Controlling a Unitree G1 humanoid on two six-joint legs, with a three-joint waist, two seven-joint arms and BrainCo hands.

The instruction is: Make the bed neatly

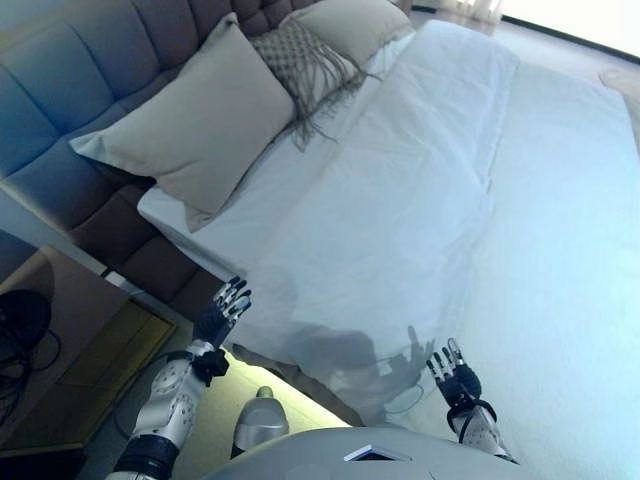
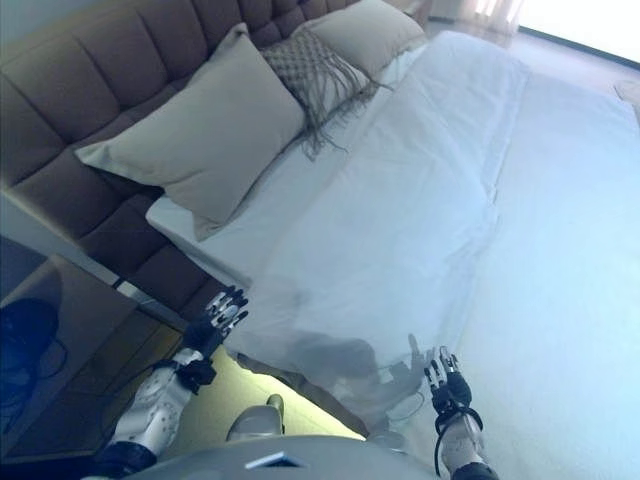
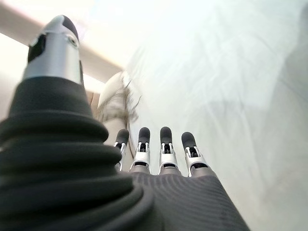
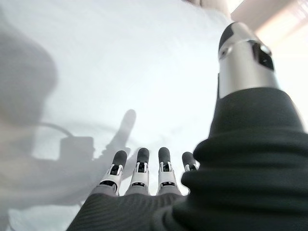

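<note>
A bed with a white duvet (image 1: 400, 200) lies before me, its top edge folded back over the white sheet (image 1: 570, 200). A large beige pillow (image 1: 195, 125) leans on the padded headboard (image 1: 60, 110), with a fringed woven cushion (image 1: 305, 65) and another beige pillow (image 1: 355, 25) beyond it. My left hand (image 1: 222, 312) is open, fingers straight, held at the bed's near corner beside the duvet edge. My right hand (image 1: 455, 378) is open, fingers straight, over the duvet's near edge. Neither hand holds cloth.
A brown bedside table (image 1: 60, 340) stands at the left beside the headboard, with a dark object (image 1: 20, 320) and cable on it. The pale floor (image 1: 290, 410) shows beside the bed's near side.
</note>
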